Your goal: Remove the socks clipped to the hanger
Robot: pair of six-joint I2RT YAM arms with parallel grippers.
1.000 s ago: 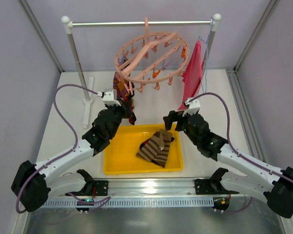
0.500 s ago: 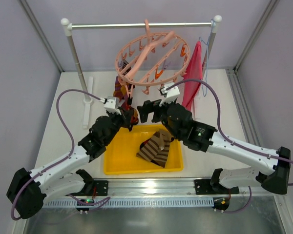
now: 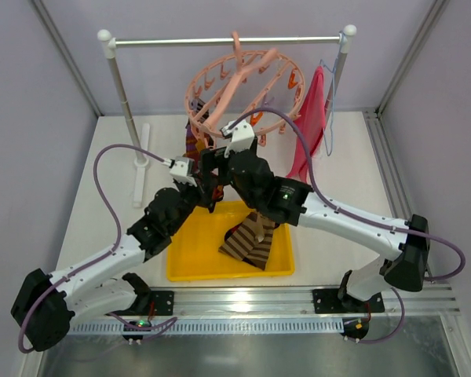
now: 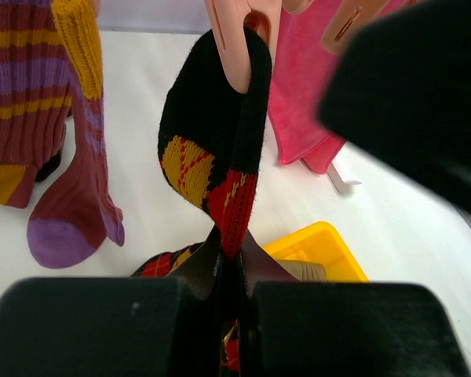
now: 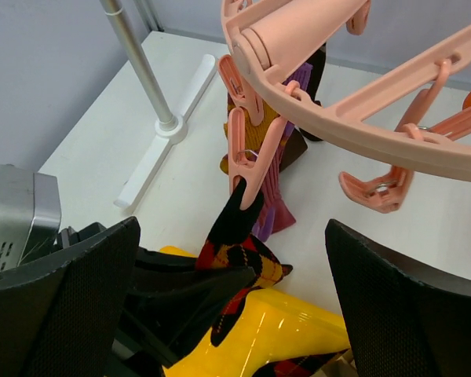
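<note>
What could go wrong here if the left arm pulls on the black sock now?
1. The left pincer is shut low on the black sock while the clip holds its top edge. A pull may drag the hanger sideways instead of freeing the sock.
2. The open right pincer sits close under the hanger and could knock the maroon sock hanging beside it.

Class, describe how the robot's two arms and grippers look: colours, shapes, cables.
Left arm and right arm have white links with bulky black joints. A lilac-grey cable loops to each wrist, by a white camera block. The fingers are broad, black, textured.
</note>
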